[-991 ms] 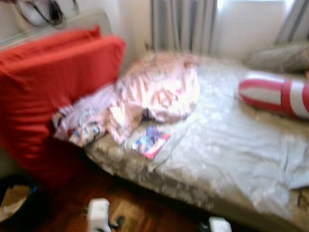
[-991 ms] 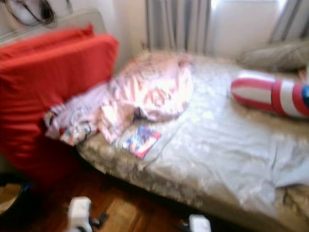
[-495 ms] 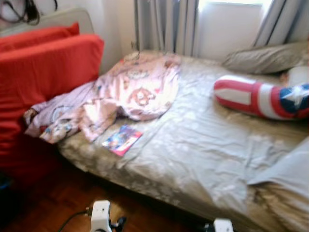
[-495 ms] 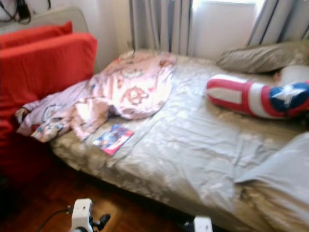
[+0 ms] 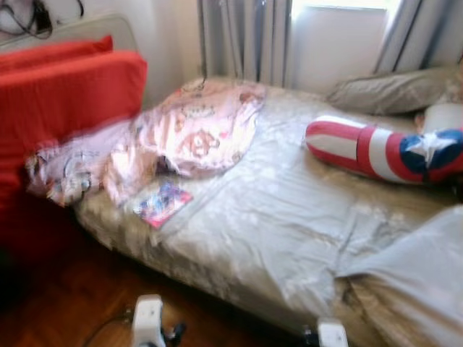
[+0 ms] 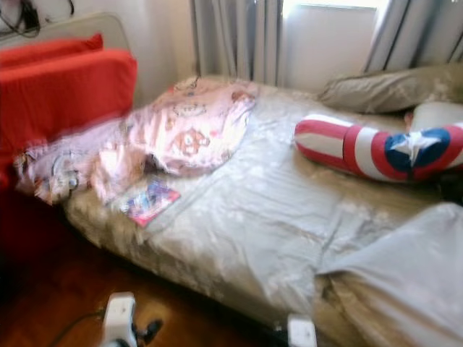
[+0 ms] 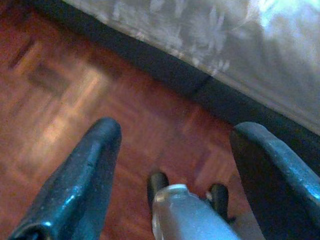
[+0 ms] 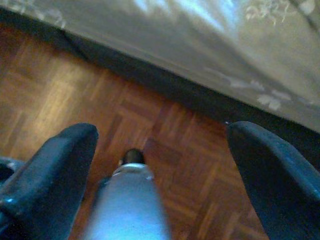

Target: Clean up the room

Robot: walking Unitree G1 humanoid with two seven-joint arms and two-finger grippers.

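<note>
Bed (image 5: 289, 231) w/ pink blanket (image 5: 195, 130), booklet (image 5: 162, 204), striped bolster (image 5: 376, 150); both grippers (image 7: 172, 150) (image 8: 160, 165) spread wide, empty

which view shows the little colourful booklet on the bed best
The left eye view: the booklet lies flat on the bed, just below the pink blanket, near the edge. The right eye view shows it the same, slightly further left. Both wrist views look at wooden floor and the bed's side.

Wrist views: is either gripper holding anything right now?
Nothing held. Left gripper and right gripper are both open, with just brown parquet floor between the fingers.
</note>
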